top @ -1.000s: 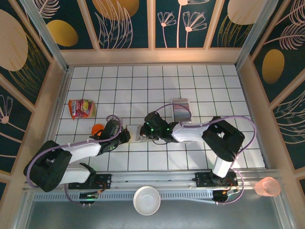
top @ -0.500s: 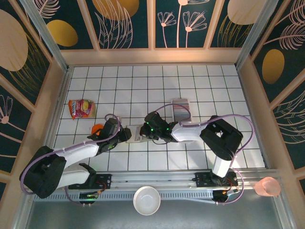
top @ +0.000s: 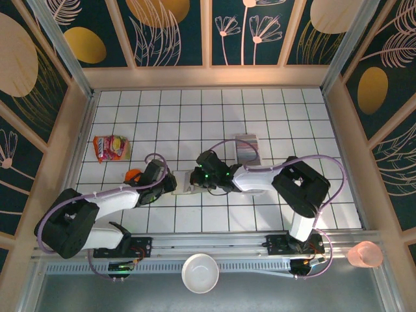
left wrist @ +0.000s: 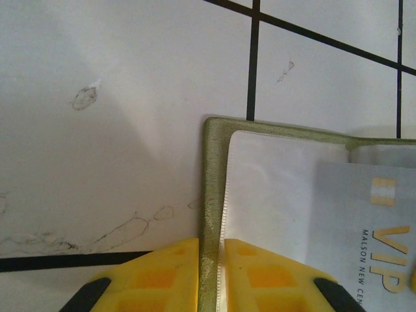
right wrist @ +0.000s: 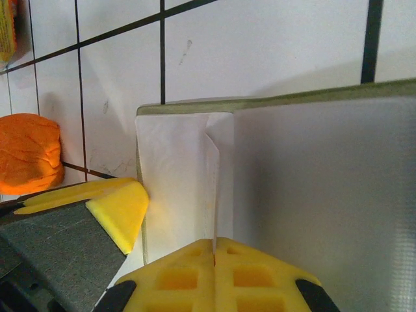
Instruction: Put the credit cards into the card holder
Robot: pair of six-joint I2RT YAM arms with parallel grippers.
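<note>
Pinching card holder [left wrist: 211, 162] rim, left hand [left wrist: 209, 253]; right hand [right wrist: 214, 253] nips its inner flap. One card [left wrist: 364, 227] half-in; other credit cards [top: 247, 149] not yet.

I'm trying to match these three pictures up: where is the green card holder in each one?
Top view: card holder near the middle of the white tiles.
Left wrist: lower right, green rim running up from the bottom edge.
Right wrist: middle and right, pale inside showing.
Shared landmark: black tile lines.
</note>
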